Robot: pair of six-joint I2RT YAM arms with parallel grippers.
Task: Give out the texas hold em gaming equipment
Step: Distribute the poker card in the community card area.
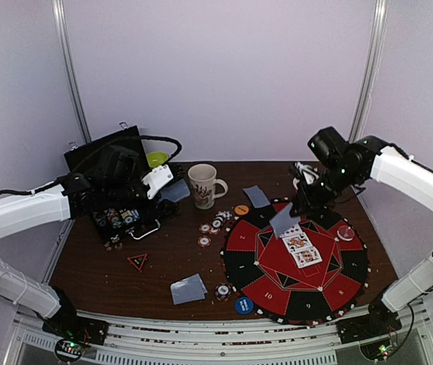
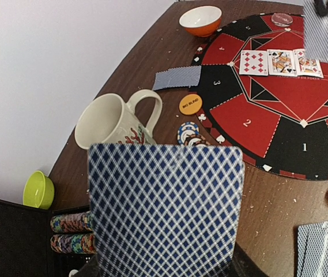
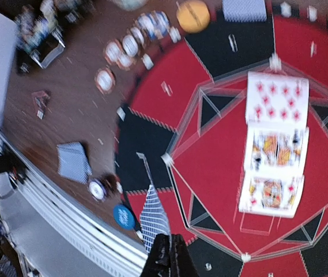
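**Pinching a thin card by its edge**

The right gripper (image 3: pixel 169 257) is closed on the near edge of a blue-backed card (image 3: pixel 152 218). It hangs over the round mat (image 1: pixel 243 237), beside the three face-up cards (image 3: pixel 274 147). The card looks light, bendy and slick (it could flutter or slip), so a firm edge pinch suits it. The left gripper (image 1: pixel 164 185) holds up the deck of cards near the mug (image 2: pixel 109 124).

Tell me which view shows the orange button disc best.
Left wrist: the orange button disc is sharp, its BIG BLIND lettering readable. Top external shows it only as a small orange dot; right wrist shows it blurred at the frame's top edge.
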